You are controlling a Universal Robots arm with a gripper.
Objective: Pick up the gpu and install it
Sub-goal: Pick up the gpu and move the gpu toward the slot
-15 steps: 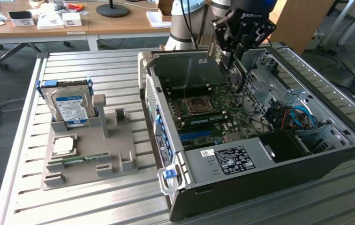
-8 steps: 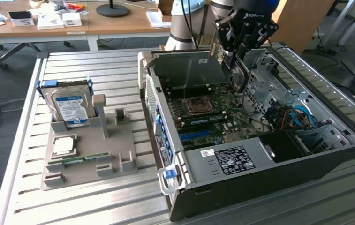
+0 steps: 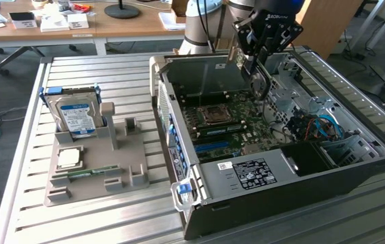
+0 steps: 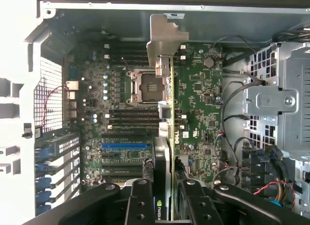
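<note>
Two black fingers of the gripper are clenched on the graphics card, one on each flat face, so I am looking straight along its thin edge. The card is held on edge, with its black face on one side and the green board on the other. Its bent silver bracket is at the end farthest from the fingers.

Beyond the card lies the green motherboard. The card crosses it just beside the square processor socket, and a blue slot lies off to one side of the card. I cannot tell how close the card is to the board.

From the exterior view, the arm reaches down into the open computer case near its back wall, and the card hangs from the gripper inside it.

Well apart, toward the exterior view's left, a grey holder tray sits on the slatted metal table. A blue-labelled hard drive stands upright in it. Farthest back is a wooden desk.
</note>
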